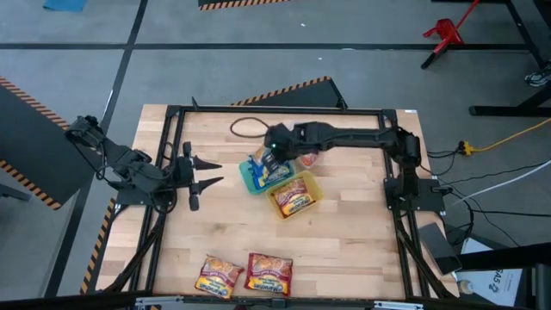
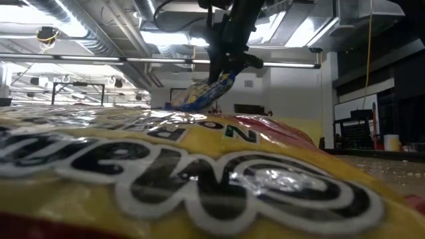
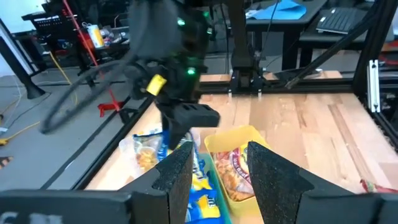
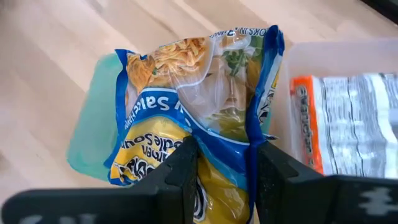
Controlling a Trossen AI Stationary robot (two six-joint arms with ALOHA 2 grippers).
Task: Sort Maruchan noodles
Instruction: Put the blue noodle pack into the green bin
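Noodles mid-sort: the right end effector (image 4: 224, 171) is clenched on a blue-and-yellow packet (image 4: 199, 106), dangling it over the teal container (image 4: 93, 124) near the middle of the counter (image 1: 344, 250). In the low view the packet (image 2: 202, 93) hangs clear of the surface, pinched at one end. Beside the teal container sits a yellow container (image 1: 294, 196) with an orange-red packet (image 1: 295, 199) in it, and a clear container (image 4: 348, 53) holds a red-and-white packet (image 4: 348, 118). Two more orange-red packets (image 1: 245, 275) lie unsorted at the near edge of the counter. The left end effector (image 1: 203, 173) waits to one side of the containers, fingers released and holding nothing.

The risk from here appears to lie in the drop. The packet looks longer than the teal container is wide and hangs crumpled and tilted, so letting go could leave it draped over the rim or spilling towards the clear container next door. A crinkly wrapper held at one edge may also slip early. The containers stand close together, and a low pass by the arm could nudge one out of place.
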